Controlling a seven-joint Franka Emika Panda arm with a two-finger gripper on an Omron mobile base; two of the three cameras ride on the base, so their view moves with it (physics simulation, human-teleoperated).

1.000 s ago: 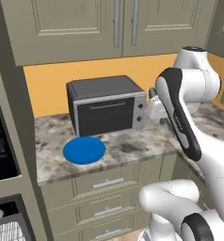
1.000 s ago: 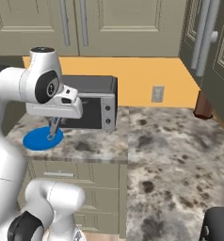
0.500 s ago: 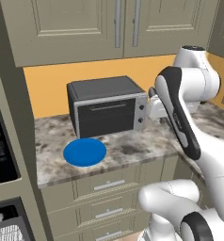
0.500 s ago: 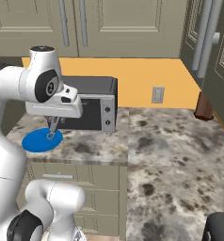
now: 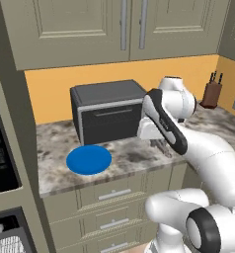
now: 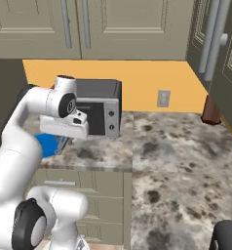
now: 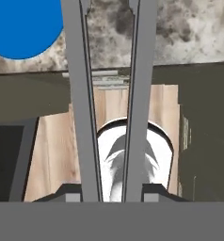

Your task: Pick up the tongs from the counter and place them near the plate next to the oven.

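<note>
You see bright blue plate (image 5: pixel 89 159) left of pincer; grey tongs (image 7: pixel 109 94) in pincer; grey-brown mottled counter (image 6: pixel 186 151) under it; dark grey toaster oven (image 5: pixel 107 111) behind; orange backsplash (image 5: pixel 50 89); beige drawers (image 5: pixel 114 207) below.

tongs (image 7: pixel 109 94): both ends cut off by hand view's edges | plate (image 7: pixel 24 23): cropped at top-left corner there | plate (image 6: pixel 47 145): partly hidden behind arm in right base view | tool (image 7: pixel 109 190): fingertips barely visible

Slim grey tongs (image 7: pixel 109 94) hang clamped above the counter (image 7: pixel 189 33), beside the blue plate (image 7: pixel 24 28).
</note>
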